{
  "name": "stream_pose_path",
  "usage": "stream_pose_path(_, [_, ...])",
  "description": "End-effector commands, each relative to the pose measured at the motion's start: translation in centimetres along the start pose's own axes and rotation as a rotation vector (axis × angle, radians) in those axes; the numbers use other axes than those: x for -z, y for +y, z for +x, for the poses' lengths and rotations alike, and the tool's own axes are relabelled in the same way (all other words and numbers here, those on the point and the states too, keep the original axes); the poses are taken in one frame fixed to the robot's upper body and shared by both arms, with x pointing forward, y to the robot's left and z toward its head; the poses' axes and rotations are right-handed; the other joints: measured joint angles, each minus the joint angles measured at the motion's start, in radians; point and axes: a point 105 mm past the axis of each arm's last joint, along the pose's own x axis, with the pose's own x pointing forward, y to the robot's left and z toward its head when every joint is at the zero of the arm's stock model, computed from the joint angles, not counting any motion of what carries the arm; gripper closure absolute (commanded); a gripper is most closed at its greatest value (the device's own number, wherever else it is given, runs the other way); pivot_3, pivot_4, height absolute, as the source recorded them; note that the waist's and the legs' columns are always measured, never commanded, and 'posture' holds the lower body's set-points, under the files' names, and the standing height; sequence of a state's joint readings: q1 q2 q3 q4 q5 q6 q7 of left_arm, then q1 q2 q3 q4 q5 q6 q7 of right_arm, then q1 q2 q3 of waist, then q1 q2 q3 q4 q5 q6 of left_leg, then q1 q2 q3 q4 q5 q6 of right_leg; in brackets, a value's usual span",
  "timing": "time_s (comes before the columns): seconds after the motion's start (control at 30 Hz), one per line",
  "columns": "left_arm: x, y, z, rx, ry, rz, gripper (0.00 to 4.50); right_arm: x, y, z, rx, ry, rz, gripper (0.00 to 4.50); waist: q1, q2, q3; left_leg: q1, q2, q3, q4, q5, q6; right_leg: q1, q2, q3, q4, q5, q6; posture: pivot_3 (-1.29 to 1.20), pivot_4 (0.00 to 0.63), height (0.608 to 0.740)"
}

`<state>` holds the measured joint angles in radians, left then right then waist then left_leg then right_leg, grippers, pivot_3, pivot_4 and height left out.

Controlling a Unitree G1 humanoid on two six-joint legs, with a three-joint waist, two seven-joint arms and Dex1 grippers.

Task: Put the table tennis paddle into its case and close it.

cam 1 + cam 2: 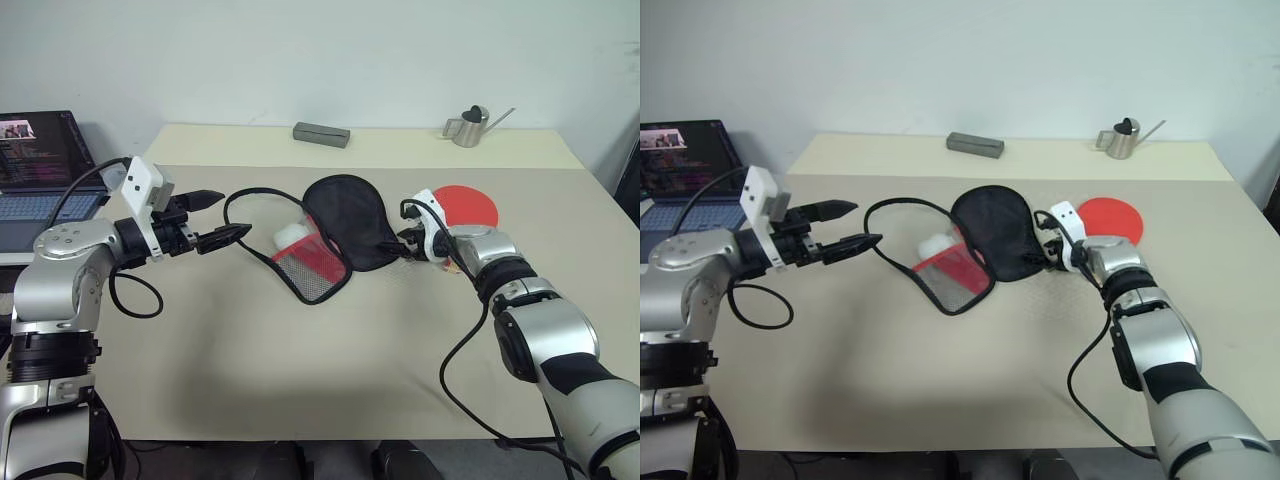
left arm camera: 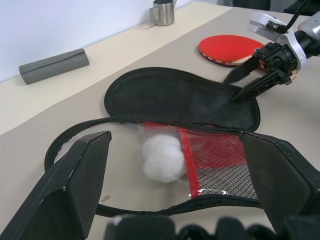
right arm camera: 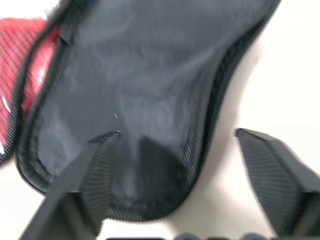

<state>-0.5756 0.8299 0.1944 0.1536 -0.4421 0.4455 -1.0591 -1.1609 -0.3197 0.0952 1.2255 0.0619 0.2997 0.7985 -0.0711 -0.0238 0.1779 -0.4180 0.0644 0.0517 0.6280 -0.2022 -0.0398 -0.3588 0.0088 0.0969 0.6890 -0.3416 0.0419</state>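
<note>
Left gripper (image 1: 215, 219) hovering wide open and empty left of the case (image 1: 335, 235), case lying unzipped mid-table with white pom-pom (image 1: 291, 236) inside, right gripper (image 2: 252, 80) part-open straddling the black flap's narrow right end, not clamped, paddle (image 1: 468, 207) flat far right behind it

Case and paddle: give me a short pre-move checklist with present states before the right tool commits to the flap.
1. Case unzipped, flap laid open: ok.
2. Right tool at the flap's narrow end, jaws apart around its edge: ok.
3. Flap actually gripped: not ok, jaws not closed on it.
4. Paddle in reach, flat on the table behind the right wrist: ok.
5. Left tool open, short of the case: ok.
6. Pom-pom clear of the opening: not ok.
</note>
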Motion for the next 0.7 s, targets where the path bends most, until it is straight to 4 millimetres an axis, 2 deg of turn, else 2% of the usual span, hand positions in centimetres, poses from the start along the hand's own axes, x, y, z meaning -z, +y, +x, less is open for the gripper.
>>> stream_pose_path(0.03, [-1.2,0.1,-0.1,-0.001,-0.022,0.056,0.00,-1.6,-0.3,-0.6,0.000,-0.041,-0.004,1.93,-0.002,0.000,0.000,0.000,0.000,0.000,0.000,0.000,0.000,0.000,0.000,0.000,0.000,0.000,0.000,0.00,0.150,0.740])
stream_pose_path(0.27, [-1.3,0.1,0.3,0.009,-0.024,0.061,0.00,-1.2,0.1,-0.4,-0.031,-0.030,0.053,4.39,-0.006,0.000,0.000,0.000,0.000,-0.001,0.000,0.000,0.000,0.000,0.000,0.000,0.000,0.000,0.000,0.00,0.150,0.740])
stream_pose_path(0.43, [-1.2,0.0,0.8,0.020,-0.025,0.065,0.00,-0.1,-0.7,-1.3,-0.024,-0.001,0.090,4.45,-0.007,0.000,0.000,0.000,0.000,-0.001,0.000,0.000,0.000,0.000,0.000,0.000,0.000,0.000,0.000,0.00,0.150,0.740])
stream_pose_path(0.7, [-0.9,-0.6,1.4,0.058,-0.020,0.067,0.00,2.4,-2.9,-4.3,0.015,0.047,0.180,4.45,0.002,0.000,0.000,0.000,0.000,-0.001,0.000,0.000,0.000,0.001,0.000,-0.001,0.000,0.000,0.000,0.00,0.150,0.740])
